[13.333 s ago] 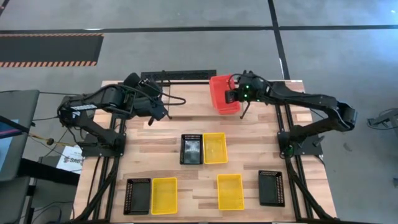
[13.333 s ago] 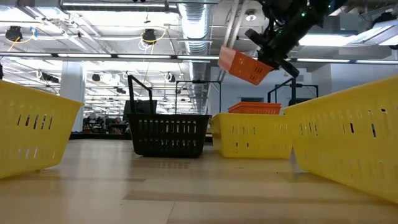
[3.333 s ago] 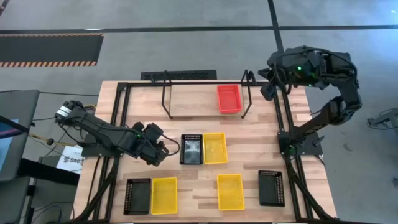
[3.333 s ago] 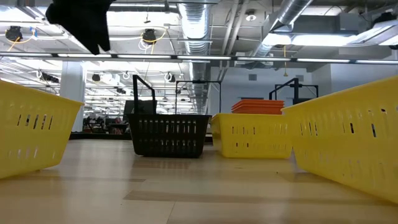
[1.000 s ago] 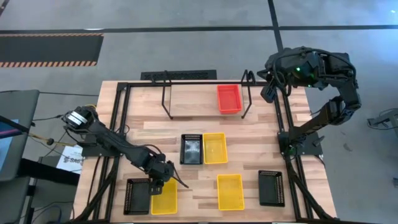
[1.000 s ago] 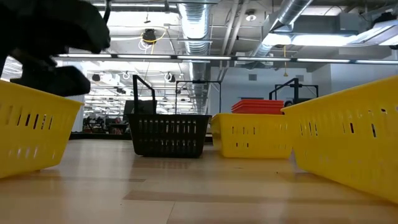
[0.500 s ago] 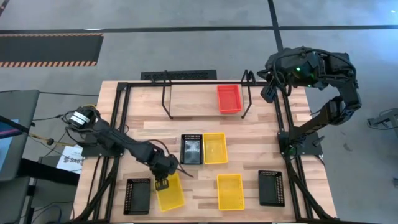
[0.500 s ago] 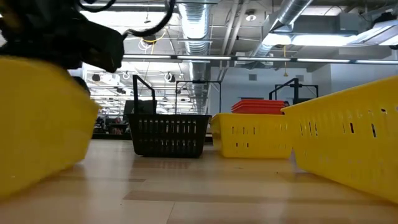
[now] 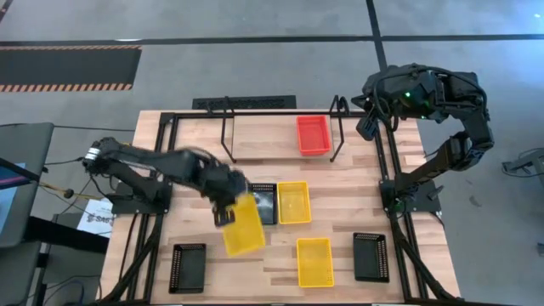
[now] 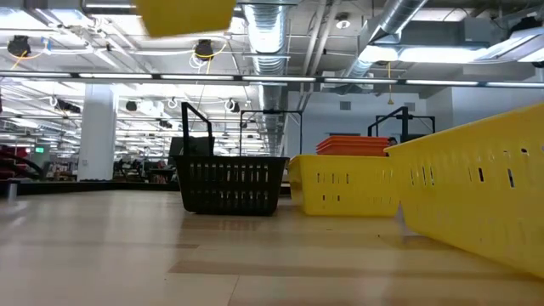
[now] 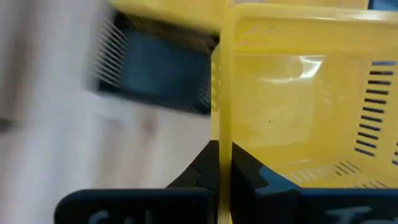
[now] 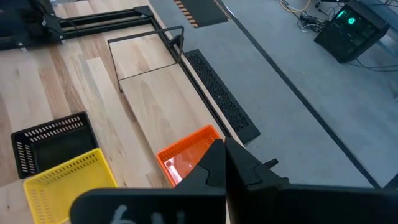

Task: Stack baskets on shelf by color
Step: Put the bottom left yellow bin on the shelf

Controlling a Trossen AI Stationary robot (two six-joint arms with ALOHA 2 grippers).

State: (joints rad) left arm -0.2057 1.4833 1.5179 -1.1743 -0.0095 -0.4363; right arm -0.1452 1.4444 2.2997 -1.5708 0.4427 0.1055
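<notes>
My left gripper [image 9: 225, 214] is shut on a yellow basket [image 9: 245, 229] held above the table's middle left; in the low view only the basket's underside [image 10: 185, 15] shows, high up. Red baskets [image 9: 312, 134] sit stacked on the black rod shelf [image 9: 255, 160] at its right end. A black basket [image 9: 264, 204] and a yellow one [image 9: 294, 202] stand side by side mid-table. Another yellow basket [image 9: 314, 261] and two black ones [image 9: 371, 257] [image 9: 189, 267] rest near the front edge. My right gripper [image 9: 364, 126] waits shut, raised beyond the shelf's right end. My left gripper pinches one wall of the yellow basket at its rim [image 11: 221, 134], one finger inside [image 11: 245, 171] and one outside. The basket is lifted clear of the table and sits turned at a slant over the black basket's left edge.
The shelf's left and middle parts [image 9: 255, 140] show bare wood beneath. The black frame rails [image 9: 166, 161] run along both table sides. In the low view a yellow basket [image 10: 476, 200] stands close at the right.
My left gripper has shut on the far end wall of the yellow basket at the near left, then risen and gone toward the far edge and right. The basket has left its place beside the black one, is lifted clear and has turned at a slant.
</notes>
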